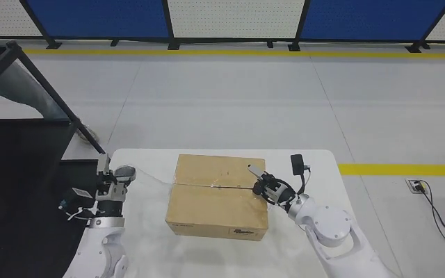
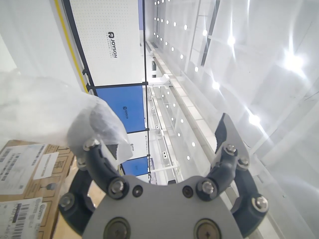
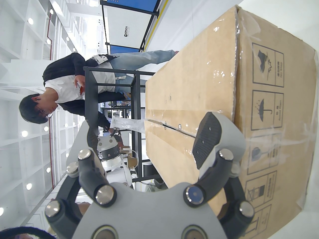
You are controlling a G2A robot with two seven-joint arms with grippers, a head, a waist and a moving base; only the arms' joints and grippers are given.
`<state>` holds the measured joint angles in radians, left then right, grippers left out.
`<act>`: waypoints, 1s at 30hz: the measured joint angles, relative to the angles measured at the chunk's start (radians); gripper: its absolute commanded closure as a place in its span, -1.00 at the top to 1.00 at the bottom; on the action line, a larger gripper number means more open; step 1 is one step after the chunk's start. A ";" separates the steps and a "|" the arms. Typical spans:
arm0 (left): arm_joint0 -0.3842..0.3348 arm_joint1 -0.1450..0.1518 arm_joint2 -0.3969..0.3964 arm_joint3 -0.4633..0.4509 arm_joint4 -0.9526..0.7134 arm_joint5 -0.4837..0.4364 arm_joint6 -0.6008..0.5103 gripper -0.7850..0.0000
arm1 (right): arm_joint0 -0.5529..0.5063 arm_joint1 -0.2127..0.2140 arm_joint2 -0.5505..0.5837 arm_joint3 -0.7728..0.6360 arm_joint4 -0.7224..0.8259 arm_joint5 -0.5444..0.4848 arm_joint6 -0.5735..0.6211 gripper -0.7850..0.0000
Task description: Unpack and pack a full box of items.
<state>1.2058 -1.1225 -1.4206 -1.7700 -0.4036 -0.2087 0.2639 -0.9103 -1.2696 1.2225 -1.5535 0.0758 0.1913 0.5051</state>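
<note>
Box (image 1: 217,201) sits mid-worktop (image 1: 313,163). It's brown corrugated cardboard, rectangular and low, long side facing the robot. Top flaps are down and meet at a centre seam (image 1: 215,185) with a thin dark gap along it. From the right wrist, glossy clear tape (image 3: 235,58) runs down the corner edge, wrinkled and partly lifted. The end face carries black-outlined handling symbols (image 3: 268,65). From the left wrist, white paper labels (image 2: 17,165) with barcodes are stuck on the near side.

Right claw (image 1: 259,179) is at the box's right end, in line with the seam. Jaws are spread wide and pinch nothing. One white finger has a black ribbed rubber pad (image 3: 208,138) and sits over the top edge near the seam (image 3: 169,126). Can't tell if it touches the cardboard.

Left claw (image 1: 115,174) is off the box's left end, near the worktop edge and well apart from the box. Jaws are spread wide there too. Thin translucent film (image 2: 44,105), crinkled and cloudy, is draped over one fingertip. The other metal finger (image 2: 225,135) is bare, with a dark pad. The film isn't clamped between the jaws.

Worktop is white with rounded corners, and the surface left of the box looks wrinkled.
</note>
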 measured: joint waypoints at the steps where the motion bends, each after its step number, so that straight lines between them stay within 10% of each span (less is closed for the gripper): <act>1: -0.007 -0.003 0.005 -0.005 0.007 0.004 0.001 1.00 | 0.000 0.000 0.000 0.000 0.000 0.000 0.000 1.00; 30: -0.137 -0.066 0.185 -0.050 0.168 0.112 -0.039 1.00 | -0.027 0.000 0.020 -0.021 0.020 -0.002 -0.034 1.00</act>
<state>1.0691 -1.1882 -1.2358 -1.8204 -0.2361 -0.0962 0.2244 -0.9378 -1.2692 1.2421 -1.5747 0.0958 0.1894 0.4710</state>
